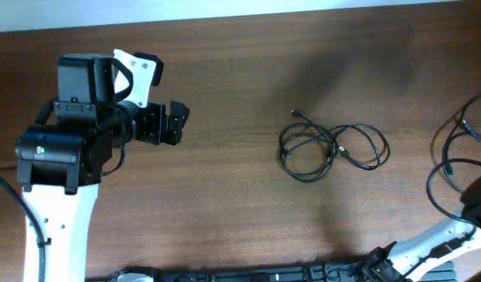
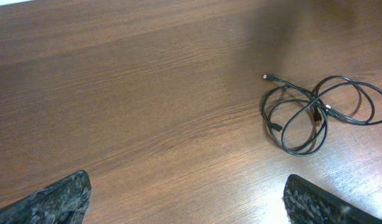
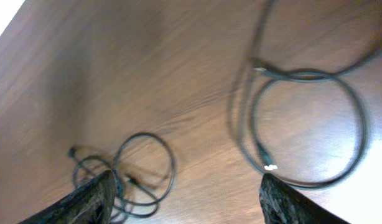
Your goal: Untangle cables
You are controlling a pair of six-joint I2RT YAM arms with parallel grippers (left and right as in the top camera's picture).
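Observation:
A knotted bundle of thin black cables (image 1: 332, 146) lies in loops on the wooden table, right of centre. It also shows in the left wrist view (image 2: 315, 112) and, blurred, in the right wrist view (image 3: 119, 180). A second thin black cable (image 1: 447, 164) lies looped near the right edge, with a plug end; the right wrist view shows its loop (image 3: 303, 76). My left gripper (image 1: 176, 124) is open and empty, far left of the bundle, with its fingers wide apart (image 2: 188, 205). My right gripper (image 3: 191, 205) is open and empty above the table, beyond the overhead view's right edge.
The right arm's base and white link (image 1: 436, 239) sit at the bottom right corner. A dark strip (image 1: 248, 276) runs along the table's front edge. The table's far edge (image 1: 225, 19) runs along the top.

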